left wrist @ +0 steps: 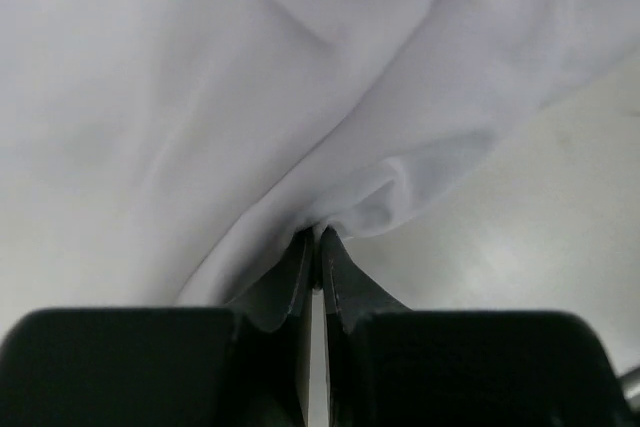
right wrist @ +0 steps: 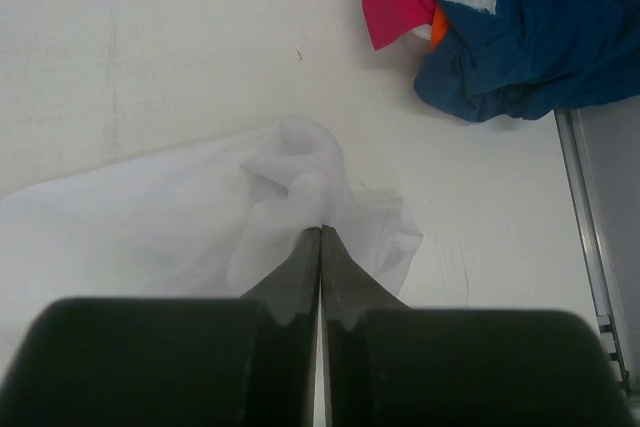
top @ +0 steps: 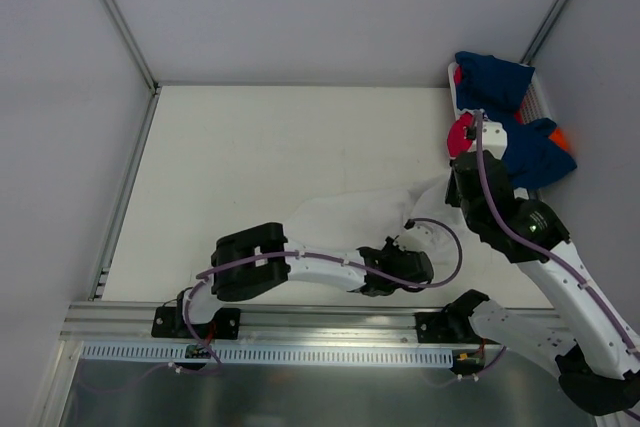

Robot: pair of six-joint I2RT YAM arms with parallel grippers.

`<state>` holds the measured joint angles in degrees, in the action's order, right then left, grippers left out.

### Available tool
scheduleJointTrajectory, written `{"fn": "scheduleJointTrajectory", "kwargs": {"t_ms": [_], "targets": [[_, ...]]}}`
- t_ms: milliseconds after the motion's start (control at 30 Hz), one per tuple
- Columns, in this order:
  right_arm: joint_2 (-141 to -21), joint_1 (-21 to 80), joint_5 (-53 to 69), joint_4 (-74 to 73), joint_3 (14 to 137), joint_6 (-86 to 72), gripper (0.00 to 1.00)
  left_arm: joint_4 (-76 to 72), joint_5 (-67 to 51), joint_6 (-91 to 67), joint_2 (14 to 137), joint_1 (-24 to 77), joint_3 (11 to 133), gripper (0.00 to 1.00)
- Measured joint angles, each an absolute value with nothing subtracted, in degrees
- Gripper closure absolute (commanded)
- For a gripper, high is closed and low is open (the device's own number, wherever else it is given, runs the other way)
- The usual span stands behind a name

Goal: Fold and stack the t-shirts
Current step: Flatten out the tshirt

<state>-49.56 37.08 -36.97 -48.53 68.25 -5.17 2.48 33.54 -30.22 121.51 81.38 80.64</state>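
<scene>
Plain white cloth t-shirt [top: 365, 215] lies crumpled on the off-white bench [top: 280, 147], right of centre, towards the near edge.

Left claw [left wrist: 315, 237]: pressed together, pinching a fold of the white shirt at its near edge. The cloth bunches up right at the tips and fills most of the left wrist view.

Right claw [right wrist: 320, 232]: also pressed together, pinching a puckered bit at the shirt's right end. The loose fabric is humped up just beyond the tips.

Other shirts are heaped at the far right of the bench, apart from the white one with bare bench between:
- navy blue cloth t-shirts [top: 497, 77], two lumps, one farther and one nearer
- pinkish-red cloth t-shirt [top: 460, 135] on the heap's left side
- scrap of orange cloth [top: 562, 137] showing at the heap's right edge

In the way: from the top camera the right arm crosses over the heap's near left part and hides some of it. The left arm lies along the white shirt's near side, just beyond the aluminium rail [top: 300, 322] on the bench's near edge.
</scene>
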Motion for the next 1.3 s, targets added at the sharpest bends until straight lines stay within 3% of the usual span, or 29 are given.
{"fn": "scheduleJointTrajectory", "kwargs": {"t_ms": [133,267,400,533,733,1100,1300], "targets": [[-50.1,37.1,-37.8,-48.5,67.4,-5.3,1.00,17.6,41.0,-30.2,115.2,81.3,80.5,1.00],[-51.1,37.0,-38.8,-48.4,67.2,-5.3,1.00,29.2,50.2,-28.9,99.7,81.3,80.9,1.00],[-51.4,36.9,-39.2,-48.4,67.4,-5.3,1.00,33.0,59.2,-23.4,81.4,81.3,86.9,1.00],[-52.1,36.9,-39.2,-48.7,70.5,-4.6,1.00,33.7,71.1,-14.8,72.7,81.5,97.5,1.00],[-55.3,36.9,-40.1,-50.2,85.1,-0.9,1.00,34.5,81.6,-2.5,71.6,81.8,108.5,1.00],[-63.0,36.9,-37.6,-58.2,126.0,5.7,0.97,36.4,83.9,10.0,72.1,88.7,122.2,1.00],[-58.3,36.9,-33.5,-60.7,135.0,6.1,0.97,25.7,84.9,23.3,73.8,93.5,130.0,1.00]]}}
